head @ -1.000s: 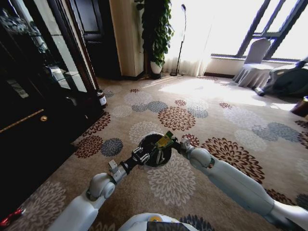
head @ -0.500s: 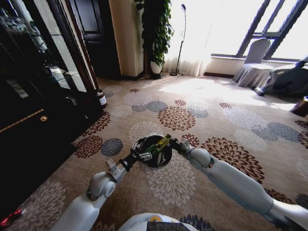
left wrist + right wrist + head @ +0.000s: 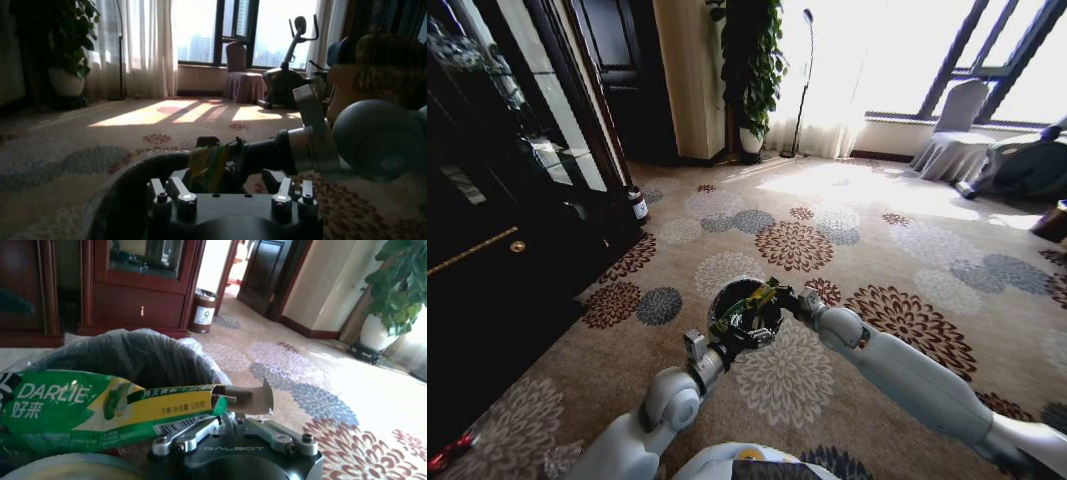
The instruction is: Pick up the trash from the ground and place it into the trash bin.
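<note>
The right gripper (image 3: 200, 427) holds a green wrapper (image 3: 100, 407) — a flattened box, one end torn open — over the trash bin (image 3: 133, 357) with its grey plastic liner. Far off on the carpet (image 3: 320, 390) stands a brown waste bin (image 3: 203, 312) — beside a dark wooden cabinet (image 3: 133, 290).

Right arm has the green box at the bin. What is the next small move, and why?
Probably open the right gripper and drop it. The green box is clamped in the right gripper and already lies over the mouth of the trash bin, with the bag-lined rim just beyond. The left gripper sits at the near rim.
</note>
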